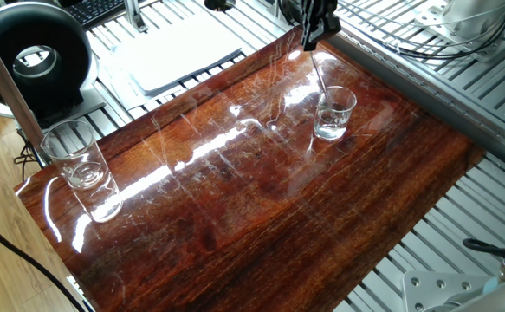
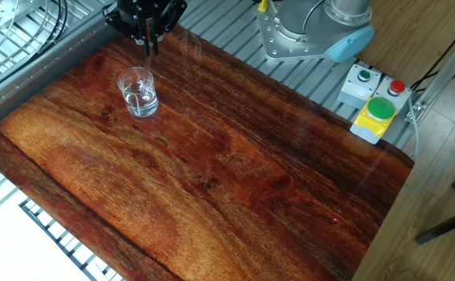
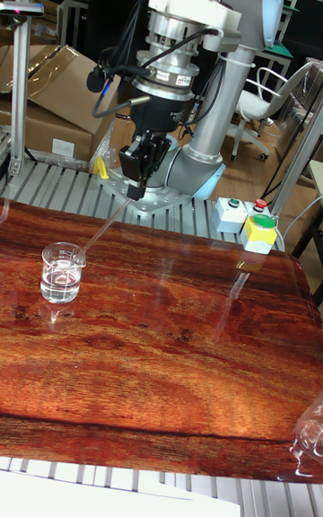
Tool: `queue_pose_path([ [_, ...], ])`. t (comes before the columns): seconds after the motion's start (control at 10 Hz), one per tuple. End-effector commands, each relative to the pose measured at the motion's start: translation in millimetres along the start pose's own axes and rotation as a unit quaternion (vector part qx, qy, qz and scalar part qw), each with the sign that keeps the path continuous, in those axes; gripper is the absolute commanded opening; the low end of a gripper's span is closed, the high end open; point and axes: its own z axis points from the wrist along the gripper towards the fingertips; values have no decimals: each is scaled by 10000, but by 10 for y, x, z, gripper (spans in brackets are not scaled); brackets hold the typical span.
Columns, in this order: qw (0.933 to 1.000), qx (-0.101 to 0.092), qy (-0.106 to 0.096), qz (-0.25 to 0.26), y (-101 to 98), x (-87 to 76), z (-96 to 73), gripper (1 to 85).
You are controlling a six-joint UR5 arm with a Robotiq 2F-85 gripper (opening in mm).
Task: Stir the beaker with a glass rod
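The beaker [image 1: 334, 113] is a small clear glass holding a little clear liquid, standing on the far side of the wooden board [image 1: 261, 217]. It also shows in the other fixed view [image 2: 138, 92] and the tall view [image 3: 63, 273]. My gripper [image 1: 311, 36] [image 2: 147, 37] [image 3: 137, 188] hangs above and just behind it, shut on the top of the glass rod [image 1: 320, 74] [image 3: 106, 228]. The thin rod slants down, and its lower end reaches inside the beaker's rim.
A taller clear tumbler [image 1: 74, 154] stands at the board's left corner. Behind the board sit a black round device [image 1: 31, 56] and a white sheet [image 1: 178, 52]. A button box [image 2: 375, 109] and the arm's base [image 2: 313, 35] sit on the slatted table.
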Motion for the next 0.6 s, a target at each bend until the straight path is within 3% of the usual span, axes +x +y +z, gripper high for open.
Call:
queue_pose_path([
  [0.0, 9998, -32, -173, 80, 17, -89, -12, 10],
  [0.5, 9989, -161, -277, 348, 80, -146, -16, 10],
])
